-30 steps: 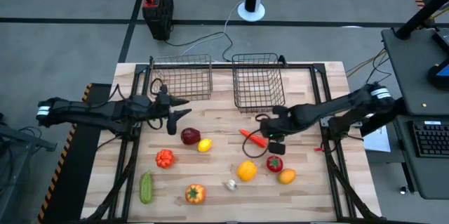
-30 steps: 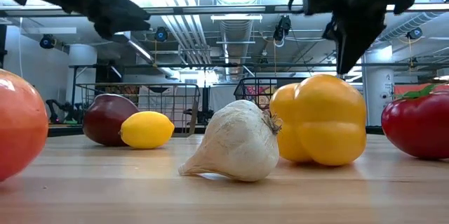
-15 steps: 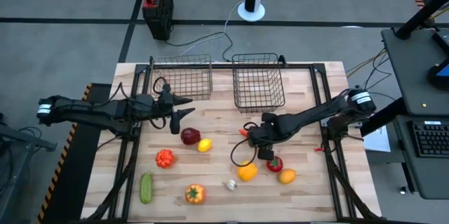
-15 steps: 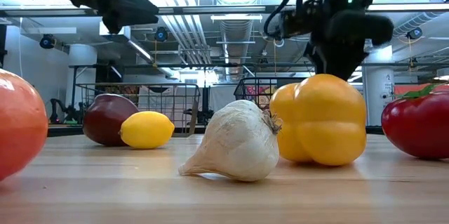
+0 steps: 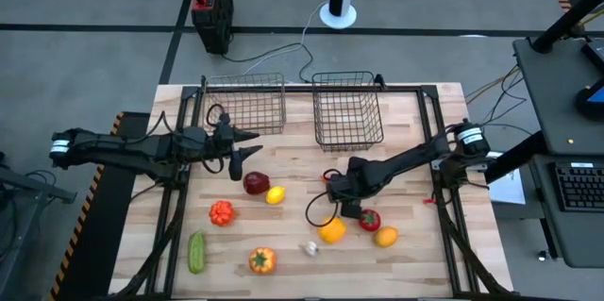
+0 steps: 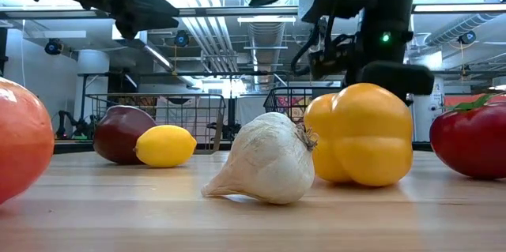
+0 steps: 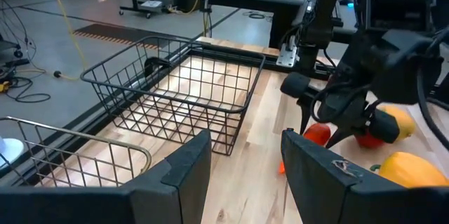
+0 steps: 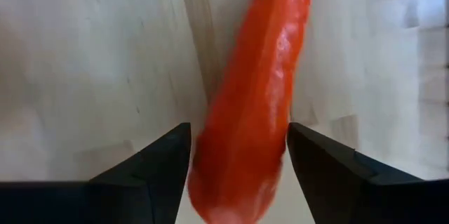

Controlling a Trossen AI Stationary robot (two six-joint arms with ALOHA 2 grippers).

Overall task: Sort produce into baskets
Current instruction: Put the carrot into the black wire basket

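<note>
In the high view the carrot [image 8: 247,104] is hidden under the right end effector [image 5: 337,192], which has been lowered onto it mid-table since a second ago, fingers spread either side. The left end effector [image 5: 242,143], parted and empty, is held near the left basket [image 5: 245,105].

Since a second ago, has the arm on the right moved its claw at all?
Yes. In the high view the right gripper has slid left along the table, away from the right basket and toward the lemon; its jaws now straddle the carrot.
</note>
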